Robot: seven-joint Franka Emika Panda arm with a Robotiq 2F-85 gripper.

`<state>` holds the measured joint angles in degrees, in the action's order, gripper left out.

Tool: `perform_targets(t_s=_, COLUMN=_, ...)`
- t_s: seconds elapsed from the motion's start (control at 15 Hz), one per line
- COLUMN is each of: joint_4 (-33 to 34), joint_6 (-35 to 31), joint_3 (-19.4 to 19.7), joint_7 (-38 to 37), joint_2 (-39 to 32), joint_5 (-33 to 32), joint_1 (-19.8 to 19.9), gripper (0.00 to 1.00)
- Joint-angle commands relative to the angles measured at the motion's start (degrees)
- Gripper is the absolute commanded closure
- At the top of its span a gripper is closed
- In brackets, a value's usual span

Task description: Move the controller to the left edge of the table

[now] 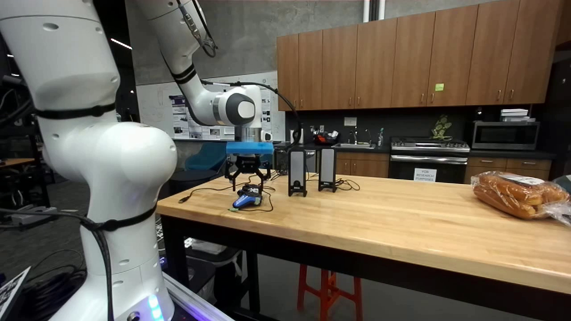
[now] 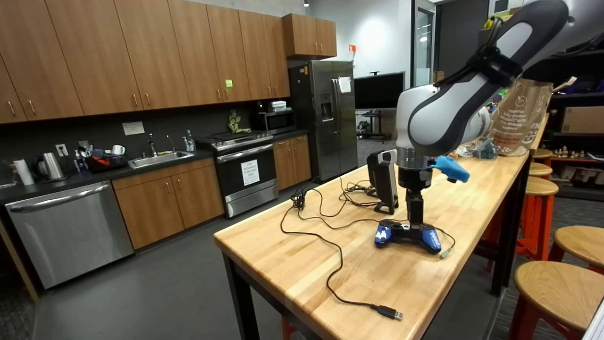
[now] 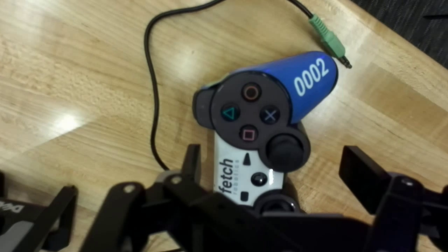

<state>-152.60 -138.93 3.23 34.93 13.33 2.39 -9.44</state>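
Observation:
The controller lies flat on the wooden table (image 1: 379, 218) near one end. It has blue handles, dark button pads and a white middle, and it shows in both exterior views (image 1: 248, 200) (image 2: 430, 240) and in the wrist view (image 3: 252, 115). My gripper (image 1: 248, 187) is directly above it, pointing down, with its fingertips low around the controller's middle. In the wrist view the gripper (image 3: 273, 161) is open, one finger on each side of the white part, with gaps on both sides. The controller's lower handle is hidden behind the gripper there. The table also shows in an exterior view (image 2: 358, 274).
Two tall black and grey speakers (image 1: 297, 171) (image 1: 327, 169) stand beside the gripper. A black cable with a USB plug (image 2: 388, 311) runs to the table's end. A cable with a green plug (image 3: 329, 38) curls beside the controller. Bagged bread (image 1: 517, 194) lies farther along.

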Motion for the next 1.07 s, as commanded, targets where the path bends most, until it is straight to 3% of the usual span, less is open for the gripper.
perform_targets(t_s=0.0, joint_4=1.78, joint_6=-1.09, joint_3=-0.26, joint_7=2.29, joint_2=-2.77, joint_5=1.31, joint_1=0.42, gripper=0.00)
perform_targets(t_s=0.4, joint_4=2.97, joint_6=-1.07, joint_3=-1.04, joint_7=2.77, joint_2=-5.43, joint_5=1.38, joint_1=0.75, gripper=0.00)
perform_targets(t_s=0.47, joint_4=3.16, joint_6=-0.99, joint_3=-1.18, joint_7=2.87, joint_2=-5.79, joint_5=1.42, joint_1=0.81, gripper=0.08)
perform_targets(t_s=0.53, joint_4=3.30, joint_6=-0.97, joint_3=-1.32, joint_7=2.95, joint_2=-6.03, joint_5=1.44, joint_1=0.88, gripper=0.27)
perform_targets(t_s=0.87, joint_4=4.07, joint_6=-0.59, joint_3=-1.83, joint_7=3.34, joint_2=-6.32, joint_5=1.34, joint_1=1.23, gripper=0.62)
perform_targets(t_s=1.0, joint_4=4.05, joint_6=-0.39, joint_3=-2.07, joint_7=3.13, joint_2=-5.84, joint_5=1.01, joint_1=1.32, gripper=0.64)
